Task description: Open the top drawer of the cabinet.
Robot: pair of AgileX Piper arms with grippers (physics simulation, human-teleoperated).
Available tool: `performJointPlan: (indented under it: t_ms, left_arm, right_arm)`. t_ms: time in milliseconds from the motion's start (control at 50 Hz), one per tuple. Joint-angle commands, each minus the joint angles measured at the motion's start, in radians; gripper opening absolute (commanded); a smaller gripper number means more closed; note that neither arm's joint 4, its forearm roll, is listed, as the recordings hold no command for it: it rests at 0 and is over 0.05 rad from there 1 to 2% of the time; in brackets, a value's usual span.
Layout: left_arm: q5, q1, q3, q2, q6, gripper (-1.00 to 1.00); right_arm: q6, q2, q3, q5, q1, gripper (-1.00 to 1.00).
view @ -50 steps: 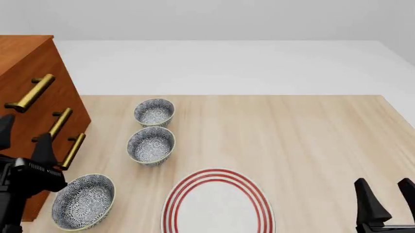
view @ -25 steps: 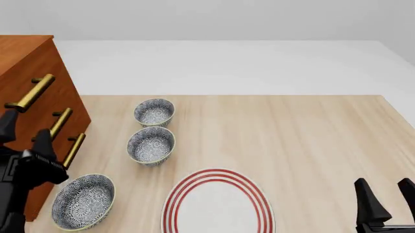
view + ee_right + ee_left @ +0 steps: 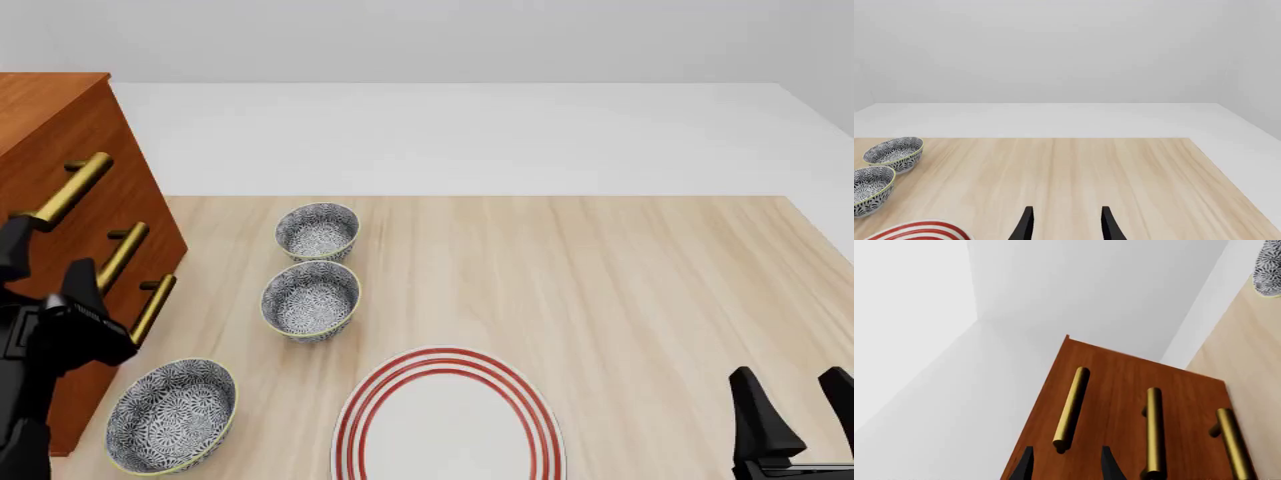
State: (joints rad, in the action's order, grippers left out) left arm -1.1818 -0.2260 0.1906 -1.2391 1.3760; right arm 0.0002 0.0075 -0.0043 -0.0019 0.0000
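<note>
a: nearest first. right gripper [image 3: 802, 405] low at the near right edge of the table [image 3: 641, 290], jaws released, nothing between them, bare wood ahead of it.

b: and the left?

a: left gripper [image 3: 47, 268] up against the cabinet [image 3: 60, 130] front at the left edge, jaws released. in the left wrist view the fingertips [image 3: 1026, 460] stand either side of the lower end of the top drawer [image 3: 1054, 405] handle [image 3: 1071, 407], not closed on it; touching or not, cannot tell.

b: drawer state?

a: shut, flush with the two below it.

b: room around?

a: near bowl [image 3: 171, 415] just beside the cabinet base. striped plate [image 3: 447, 420] at the near edge, centre. two more bowls, middle [image 3: 311, 299] and far [image 3: 318, 231], in a line beside the cabinet. right half of the table open out to its far edge.
</note>
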Motion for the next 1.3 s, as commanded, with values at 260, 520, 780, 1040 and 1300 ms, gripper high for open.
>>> performJointPlan:
  t_ms: [260, 520, 780, 1040, 1300]
  left_arm:
    - [0.010, -0.031, 0.045, -0.048, 0.015, 1.00]
    - [0.022, -0.048, 0.070, -0.069, 0.021, 1.00]
    - [0.023, -0.060, 0.097, -0.104, 0.022, 1.00]
    - [0.045, -0.077, 0.132, -0.114, 0.021, 1.00]
    - [0.036, -0.074, 0.150, -0.146, 0.030, 1.00]
  right_arm:
    - [0.000, 0.000, 0.000, 0.000, 0.000, 1.00]
    - [0.000, 0.000, 0.000, 0.000, 0.000, 1.00]
    - [0.000, 0.000, 0.000, 0.000, 0.000, 1.00]
    - [0.000, 0.000, 0.000, 0.000, 0.000, 1.00]
    - [0.000, 0.000, 0.000, 0.000, 0.000, 1.00]
